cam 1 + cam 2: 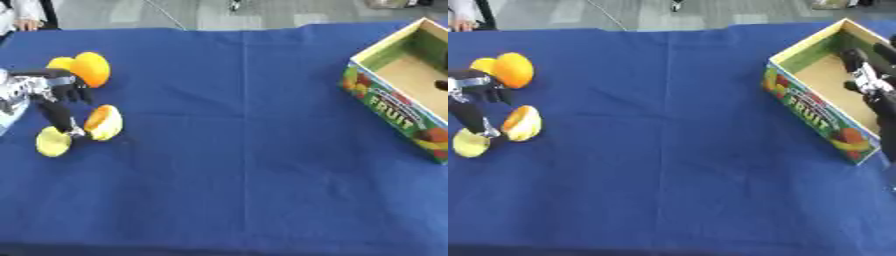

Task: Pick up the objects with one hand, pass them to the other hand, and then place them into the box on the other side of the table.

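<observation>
Even, bright overhead light; soft blur throughout; faint shadows

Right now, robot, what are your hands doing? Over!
Left hand reaching down among the fruit pieces, one finger between two. Right hand over the fruit box, holding nothing seen. Blue cloth between them bare.

The box (820,107) stood at the table's right edge, its near printed wall upright, its top open. The right hand (866,75) hung over its inside, filling part of the opening. From the box leftward the blue cloth (236,150) lay bare across the whole middle. Far left of the box, the left hand (52,95) stood among the yellow and orange fruits (92,69), closely ringed by them.
</observation>
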Robot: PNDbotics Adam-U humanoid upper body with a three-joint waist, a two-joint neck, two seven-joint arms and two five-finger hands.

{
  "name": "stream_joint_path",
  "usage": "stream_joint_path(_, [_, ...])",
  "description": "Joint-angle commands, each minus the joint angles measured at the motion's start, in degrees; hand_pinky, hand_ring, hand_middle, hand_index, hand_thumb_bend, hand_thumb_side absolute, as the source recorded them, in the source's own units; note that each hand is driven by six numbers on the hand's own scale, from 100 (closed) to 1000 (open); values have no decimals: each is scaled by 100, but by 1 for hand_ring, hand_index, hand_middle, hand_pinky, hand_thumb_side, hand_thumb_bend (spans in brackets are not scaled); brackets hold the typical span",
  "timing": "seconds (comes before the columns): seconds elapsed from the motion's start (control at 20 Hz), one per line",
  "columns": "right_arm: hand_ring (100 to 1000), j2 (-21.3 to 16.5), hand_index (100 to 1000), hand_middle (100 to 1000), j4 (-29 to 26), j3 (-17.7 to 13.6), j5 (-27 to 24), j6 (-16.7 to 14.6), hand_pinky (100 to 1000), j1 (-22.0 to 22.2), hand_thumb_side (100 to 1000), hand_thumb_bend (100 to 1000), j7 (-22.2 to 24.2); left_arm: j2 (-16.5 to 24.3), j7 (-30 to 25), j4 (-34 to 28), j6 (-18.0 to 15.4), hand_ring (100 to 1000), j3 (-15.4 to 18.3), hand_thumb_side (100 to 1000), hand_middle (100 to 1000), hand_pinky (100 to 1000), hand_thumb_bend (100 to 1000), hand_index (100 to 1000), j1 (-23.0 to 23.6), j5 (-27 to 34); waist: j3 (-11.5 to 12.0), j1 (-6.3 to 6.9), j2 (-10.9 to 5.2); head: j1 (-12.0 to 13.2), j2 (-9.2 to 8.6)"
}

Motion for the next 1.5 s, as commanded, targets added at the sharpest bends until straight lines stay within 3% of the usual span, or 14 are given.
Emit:
stream_joint_path(0.05, [837, -92, 995, 941, -123, -7, -24, 8, 731, -76, 338, 486, 20, 22, 59, 67, -112, 773, 60, 100, 728, 802, 593, 711, -51, -137, -4, 36, -124, 31, -32])
stream_joint_path(0.25, [837, -100, 995, 941, -123, 1, -25, 9, 731, -83, 338, 487, 27, 27, -120, 63, -185, 759, 52, 100, 696, 784, 534, 628, -22, -148, -4, 39, -124, 35, -24])
stream_joint_path(0.4, [837, -105, 995, 941, -123, 7, -28, 12, 731, -83, 338, 487, 29, 68, -255, -14, -194, 750, 57, 100, 683, 775, 513, 616, -14, -129, -4, 40, -126, 33, -29])
stream_joint_path(0.75, [838, -104, 995, 942, -123, 7, -18, 10, 732, -71, 338, 488, 32, 96, -828, -27, -283, 795, 14, 100, 755, 823, 495, 830, -13, -84, -16, 45, -123, 50, -32])
stream_joint_path(1.0, [838, -85, 995, 942, -123, 19, -17, 23, 732, -66, 342, 480, 32, 31, -1255, 114, -435, 800, 38, 100, 758, 829, 487, 832, -68, -176, -27, 47, -113, 52, -43])
stream_joint_path(1.3, [838, -69, 996, 943, -123, 20, -5, 29, 732, -44, 343, 478, 24, 15, -915, 87, -429, 776, 107, 100, 713, 789, 399, 756, -87, -504, -38, 55, -107, 50, -35])
stream_joint_path(1.5, [838, -55, 995, 943, -123, 29, -25, 25, 732, -46, 343, 476, 44, -3, -438, -1, -489, 747, 67, 100, 673, 752, 429, 718, -62, -946, -46, 53, -110, 53, -48])
